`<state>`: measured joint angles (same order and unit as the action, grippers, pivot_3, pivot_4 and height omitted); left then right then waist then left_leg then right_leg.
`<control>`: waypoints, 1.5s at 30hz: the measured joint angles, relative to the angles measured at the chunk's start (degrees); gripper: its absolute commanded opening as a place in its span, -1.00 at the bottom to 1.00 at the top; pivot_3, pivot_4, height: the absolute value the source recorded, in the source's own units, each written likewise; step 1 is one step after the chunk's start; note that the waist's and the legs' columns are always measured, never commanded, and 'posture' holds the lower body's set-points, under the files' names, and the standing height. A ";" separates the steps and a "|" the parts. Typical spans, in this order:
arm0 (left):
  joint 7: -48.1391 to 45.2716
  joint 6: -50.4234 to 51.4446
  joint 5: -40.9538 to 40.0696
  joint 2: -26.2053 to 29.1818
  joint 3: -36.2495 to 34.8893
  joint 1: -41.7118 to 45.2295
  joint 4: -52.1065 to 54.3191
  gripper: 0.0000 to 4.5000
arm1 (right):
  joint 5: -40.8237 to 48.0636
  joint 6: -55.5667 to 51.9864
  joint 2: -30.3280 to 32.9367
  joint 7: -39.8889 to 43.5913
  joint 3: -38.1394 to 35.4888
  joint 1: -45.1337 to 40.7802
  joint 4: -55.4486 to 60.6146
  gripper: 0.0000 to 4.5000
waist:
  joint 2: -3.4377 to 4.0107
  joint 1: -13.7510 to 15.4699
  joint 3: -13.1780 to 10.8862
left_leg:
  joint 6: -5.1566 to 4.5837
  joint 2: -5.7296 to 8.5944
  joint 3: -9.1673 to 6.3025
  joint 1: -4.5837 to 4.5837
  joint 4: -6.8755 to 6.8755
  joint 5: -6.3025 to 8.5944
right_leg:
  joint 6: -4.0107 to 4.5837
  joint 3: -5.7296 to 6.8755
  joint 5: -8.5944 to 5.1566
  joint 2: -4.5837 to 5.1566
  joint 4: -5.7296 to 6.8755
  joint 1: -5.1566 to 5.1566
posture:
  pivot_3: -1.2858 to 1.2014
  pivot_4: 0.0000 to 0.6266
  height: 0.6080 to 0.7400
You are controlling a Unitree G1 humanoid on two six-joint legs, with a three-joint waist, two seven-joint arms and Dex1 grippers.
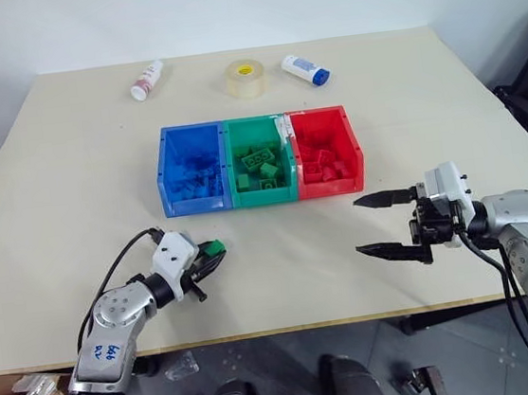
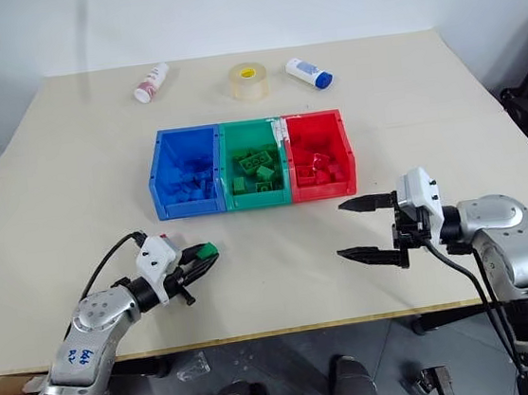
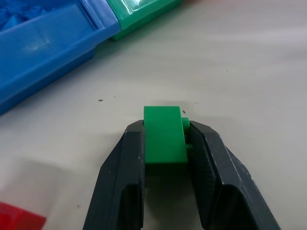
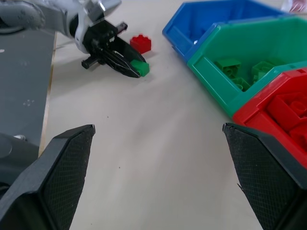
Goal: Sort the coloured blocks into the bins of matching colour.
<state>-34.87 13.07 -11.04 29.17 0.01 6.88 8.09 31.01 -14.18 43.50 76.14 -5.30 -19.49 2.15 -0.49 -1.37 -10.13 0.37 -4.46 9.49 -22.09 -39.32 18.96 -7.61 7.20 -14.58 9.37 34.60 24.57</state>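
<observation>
Green block [image 3: 164,136] pinched in left hand [image 1: 212,256] (near table edge)

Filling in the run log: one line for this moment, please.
left hand: shut on green block | right hand: open, nothing held | red block: on table by left hand | bins: part filled

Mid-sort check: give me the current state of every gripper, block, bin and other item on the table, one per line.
left gripper: shut on green block
right gripper: open, holding nothing
red block: loose on table
blue bin: holds blue blocks
green bin: holds green blocks
red bin: holds red blocks
two white bottles: lying down
tape roll: lying flat
</observation>
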 measured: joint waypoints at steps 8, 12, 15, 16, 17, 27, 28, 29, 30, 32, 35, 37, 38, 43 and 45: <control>-1.48 -1.72 -2.63 -4.12 -0.21 7.80 -0.05 -0.59 | 2.87 -0.82 -1.37 -1.45 -2.07 1.47 1.18 1.00 | -0.01 1.02 0.00 | 0.00 0.00 -0.01 -0.04 -0.08 0.00 | -0.01 0.01 0.01 -0.01 0.01 0.00 | 0.03 -0.52 1.00; -0.55 -1.83 -3.23 -6.46 -0.27 14.26 -0.48 -0.59 | 3.64 -0.97 -2.40 -3.84 -2.63 2.06 2.44 1.00 | -0.01 1.33 -0.01 | -0.01 0.01 -0.02 -0.07 -0.20 0.00 | -0.03 0.01 0.01 -0.01 0.04 -0.03 | 0.03 -0.52 1.00; 0.14 -3.36 -3.12 -9.15 -0.14 20.04 -5.79 -0.59 | 4.28 -1.33 -3.75 -6.84 -3.97 2.05 2.90 1.00 | -0.02 1.55 -0.01 | -0.02 0.01 -0.06 -0.12 -0.32 0.01 | -0.04 0.04 0.02 -0.01 0.06 -0.06 | 0.03 -0.52 1.00; 0.23 -4.33 -3.07 -10.49 -0.01 22.54 -8.76 -0.59 | 4.36 -1.48 -4.06 -8.13 -4.10 2.06 3.53 1.00 | -0.01 1.68 -0.01 | -0.03 0.02 -0.09 -0.16 -0.37 0.01 | -0.06 0.06 0.03 -0.01 0.06 -0.07 | 0.03 -0.52 1.00; 0.25 -5.00 -2.99 -11.19 0.19 24.07 -10.50 -0.59 | 4.38 -1.55 -4.29 -8.87 -4.12 2.07 4.12 1.00 | -0.02 1.65 -0.01 | -0.05 0.02 -0.09 -0.18 -0.38 0.03 | -0.07 0.06 0.04 -0.01 0.03 -0.07 | 0.03 -0.52 1.00; -1.57 -19.15 1.27 -17.68 1.60 44.10 -42.98 0.13 | 4.94 -2.16 -5.96 -16.27 -6.60 4.56 9.73 1.00 | -0.05 1.89 -0.03 | -0.10 0.06 -0.11 -0.28 -0.37 0.05 | -0.16 0.11 0.09 -0.02 -0.17 -0.07 | 0.03 -0.52 1.00; -2.02 -20.34 1.55 -18.03 1.60 45.30 -45.52 0.24 | 4.95 -2.25 -5.97 -16.84 -6.62 5.06 10.39 1.00 | -0.05 1.86 -0.03 | -0.10 0.06 -0.11 -0.28 -0.35 0.05 | -0.16 0.12 0.09 -0.02 -0.19 -0.07 | 0.03 -0.52 1.00; -2.51 -21.39 1.80 -18.25 1.61 46.01 -47.20 0.41 | 4.95 -2.39 -5.97 -17.19 -6.62 5.48 10.98 1.00 | -0.05 1.74 -0.03 | -0.10 0.06 -0.11 -0.28 -0.33 0.06 | -0.16 0.12 0.09 -0.02 -0.20 -0.07 | 0.03 -0.52 1.00; -3.17 -22.17 2.01 -18.36 1.61 46.53 -48.59 0.52 | 4.97 -2.44 -5.97 -17.53 -6.67 5.75 11.33 1.00 | -0.06 1.64 -0.03 | -0.10 0.07 -0.11 -0.29 -0.32 0.06 | -0.16 0.12 0.09 -0.02 -0.20 -0.07 | 0.03 -0.52 1.00; -3.91 -22.95 2.28 -18.31 1.60 46.86 -49.80 0.79 | 4.98 -2.46 -5.96 -17.95 -6.91 6.14 11.38 1.00 | -0.07 1.47 -0.04 | -0.10 0.06 -0.11 -0.29 -0.32 0.06 | -0.17 0.12 0.09 -0.02 -0.19 -0.07 | 0.03 -0.52 1.00; -4.55 -22.97 2.73 -17.14 1.58 46.86 -49.86 0.97 | 4.99 -2.48 -5.89 -18.10 -7.57 6.34 11.36 1.00 | -0.08 1.31 -0.05 | -0.10 0.06 -0.11 -0.28 -0.33 0.06 | -0.17 0.11 0.09 -0.02 -0.17 -0.07 | 0.03 -0.52 1.00; -5.33 -22.72 2.97 -15.82 1.58 46.59 -49.10 0.97 | 4.98 -2.50 -5.39 -17.77 -7.62 6.05 11.01 1.00 | -0.08 1.30 -0.05 | -0.10 0.06 -0.12 -0.28 -0.33 0.05 | -0.17 0.11 0.09 -0.02 -0.17 -0.07 | 0.03 -0.52 1.00; -6.28 -21.92 2.91 -14.66 1.57 45.92 -47.55 0.97 | 4.98 -2.52 -5.32 -17.40 -7.63 5.57 10.68 1.00 | -0.07 1.19 -0.05 | -0.10 0.05 -0.11 -0.28 -0.33 0.06 | -0.17 0.11 0.09 -0.02 -0.17 -0.06 | 0.03 -0.52 1.00; -10.75 -14.10 -0.02 -8.34 0.44 36.96 -33.38 0.97 | 4.97 -2.65 -3.69 -14.12 -7.20 2.52 6.89 1.00 | -0.07 1.07 -0.04 | -0.10 0.03 -0.11 -0.25 -0.30 0.05 | -0.16 0.09 0.09 -0.03 -0.10 -0.04 | 0.03 -0.52 1.00; -12.25 -7.92 -1.86 -2.66 -0.80 29.38 -23.76 0.97 | 4.76 -3.09 -3.11 -11.12 -5.31 -0.12 4.45 1.00 | -0.07 0.49 -0.05 | -0.10 -0.01 -0.09 -0.23 -0.32 0.06 | -0.16 0.04 0.09 -0.05 -0.07 -0.02 | 0.03 -0.52 1.00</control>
<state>-47.12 5.15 -12.90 26.51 -0.79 36.26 -15.67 35.77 -17.27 40.39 65.02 -10.61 -19.61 6.61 -0.57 -0.88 -10.18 0.27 -4.47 9.40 -22.32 -39.64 19.02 -7.78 7.24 -14.49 9.32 34.53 24.55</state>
